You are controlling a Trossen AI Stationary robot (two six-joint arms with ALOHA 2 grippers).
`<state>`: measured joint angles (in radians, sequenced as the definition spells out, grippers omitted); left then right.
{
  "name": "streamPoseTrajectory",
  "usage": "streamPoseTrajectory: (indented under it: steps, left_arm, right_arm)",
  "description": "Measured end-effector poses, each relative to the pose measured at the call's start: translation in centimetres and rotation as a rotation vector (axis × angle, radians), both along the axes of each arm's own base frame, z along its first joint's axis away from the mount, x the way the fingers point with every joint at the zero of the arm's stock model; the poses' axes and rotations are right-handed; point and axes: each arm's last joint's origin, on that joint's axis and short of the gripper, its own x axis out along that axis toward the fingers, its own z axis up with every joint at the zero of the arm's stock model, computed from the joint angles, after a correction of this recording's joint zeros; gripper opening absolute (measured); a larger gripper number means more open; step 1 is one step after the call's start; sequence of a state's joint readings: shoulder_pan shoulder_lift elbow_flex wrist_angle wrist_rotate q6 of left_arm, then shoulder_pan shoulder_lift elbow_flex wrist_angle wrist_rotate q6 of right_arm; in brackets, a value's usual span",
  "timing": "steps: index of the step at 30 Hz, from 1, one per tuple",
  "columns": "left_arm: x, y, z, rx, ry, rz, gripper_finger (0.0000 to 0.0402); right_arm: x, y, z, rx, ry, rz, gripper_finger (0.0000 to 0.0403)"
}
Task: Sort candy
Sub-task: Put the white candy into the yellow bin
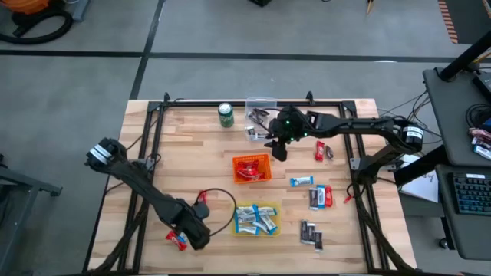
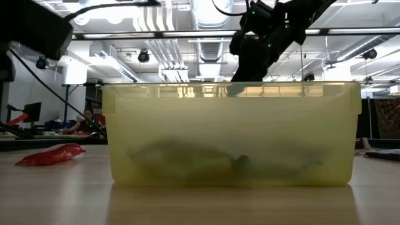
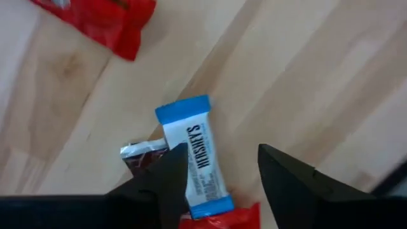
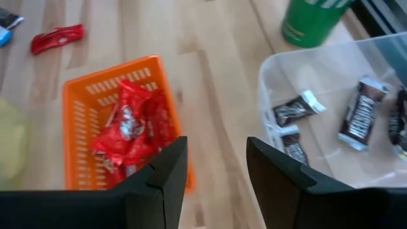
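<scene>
I see a translucent yellow bin (image 2: 231,134) filling the frame centre, dim candy shapes (image 2: 181,156) inside. At 9 o'clock, 1 red candy (image 2: 51,154) lies on the table (image 2: 56,194). At 12 o'clock, a dark arm (image 2: 265,34) hangs above the bin's rim.

Ahead of the right gripper (image 4: 216,172), bare wood runs between the orange bin (image 4: 76,102) on one side and the clear bin (image 4: 267,83) on the other. A blue-and-white candy (image 3: 194,159) lies between the left gripper's (image 3: 219,178) spread fingers; a red candy (image 3: 102,19) lies farther ahead.
</scene>
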<state>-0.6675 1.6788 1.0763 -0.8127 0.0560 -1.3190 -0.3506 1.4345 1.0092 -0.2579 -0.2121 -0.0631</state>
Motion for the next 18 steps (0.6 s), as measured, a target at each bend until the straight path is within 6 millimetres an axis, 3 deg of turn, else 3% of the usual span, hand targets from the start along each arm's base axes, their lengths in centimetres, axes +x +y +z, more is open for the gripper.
streamPoseTrajectory:
  steps: [9, 18]
  left_arm:
    - [0.2, -0.3, -2.6, 0.087, 0.08, -0.01, 0.0211]
    - [0.5, -0.5, -3.8, 0.111, 0.099, -0.085, 0.0196]
  right_arm:
    - [0.3, 0.8, 0.0, 0.0, 0.001, 0.023, 0.0151]
    - [0.3, 0.8, 0.0, 0.005, 0.0, 0.018, 0.0151]
